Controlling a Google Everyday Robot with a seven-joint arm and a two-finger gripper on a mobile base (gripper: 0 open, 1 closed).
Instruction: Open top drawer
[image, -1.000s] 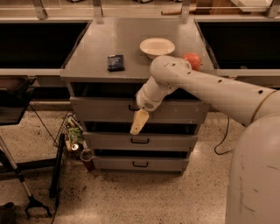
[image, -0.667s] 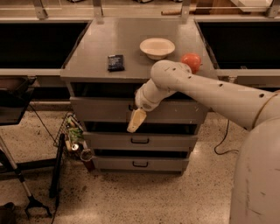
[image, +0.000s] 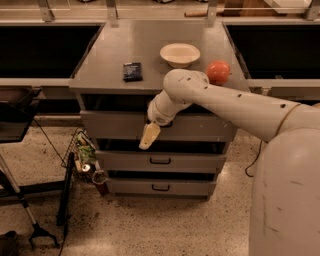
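The top drawer (image: 110, 126) is the tallest grey front of the cabinet, just under the grey countertop (image: 100, 55). A dark gap shows above its front. My gripper (image: 149, 136) hangs in front of the drawer's middle, pointing down and to the left, with its cream tip over the drawer's lower edge. My wrist (image: 162, 112) covers the drawer's centre, so the black handle is partly hidden.
Two shorter grey drawers, the middle (image: 160, 161) and the bottom (image: 160, 187), sit below, both with black handles. On the countertop are a black packet (image: 132, 71), a cream bowl (image: 180, 54) and an orange-red ball (image: 218, 72). Clutter (image: 85, 155) and black stand legs (image: 65, 195) are on the floor at left.
My gripper has shifted a little to the left across the top drawer's front. The drawer front looks the same in view as before.
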